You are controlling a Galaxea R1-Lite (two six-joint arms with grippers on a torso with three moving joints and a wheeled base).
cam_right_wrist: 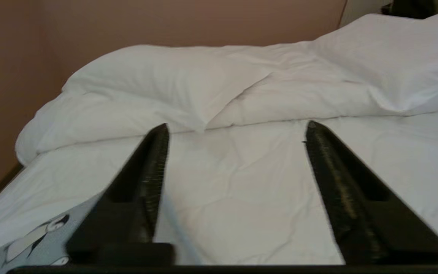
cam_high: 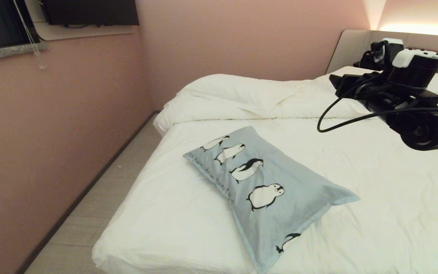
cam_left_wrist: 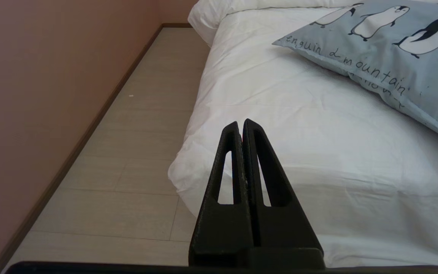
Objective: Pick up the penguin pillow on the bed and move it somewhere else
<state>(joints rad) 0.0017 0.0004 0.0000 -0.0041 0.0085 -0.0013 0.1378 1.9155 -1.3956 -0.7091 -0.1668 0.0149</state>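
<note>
Penguin pillow [cam_high: 268, 190] lies flat on the bed [cam_high: 375, 213], on the white sheet toward the 7 o'clock part of the mattress as the head camera sees it, one corner running off the near edge. Its row of penguins and the line of dark script face up, and nothing presses on it.

The right hand [cam_right_wrist: 236, 131] hangs in the air above the sheet, well apart from the pillow and out toward 2 o'clock from it. Its fingers [cam_right_wrist: 146, 179] are spread wide with only bare sheet between them, so it grasps nothing. In the right wrist view one corner of the pillow shows just behind the hand. The left hand [cam_left_wrist: 240, 123] is parked low by the 8 o'clock corner of the bed, fingers clenched together and empty.

Judging from this, the pillow either has just been set down or is yet to be taken; the frames alone cannot settle which. If a pickup is next, the right hand must swing back toward 7 o'clock, drop to the flanged edge and pinch the soft fabric.
</note>
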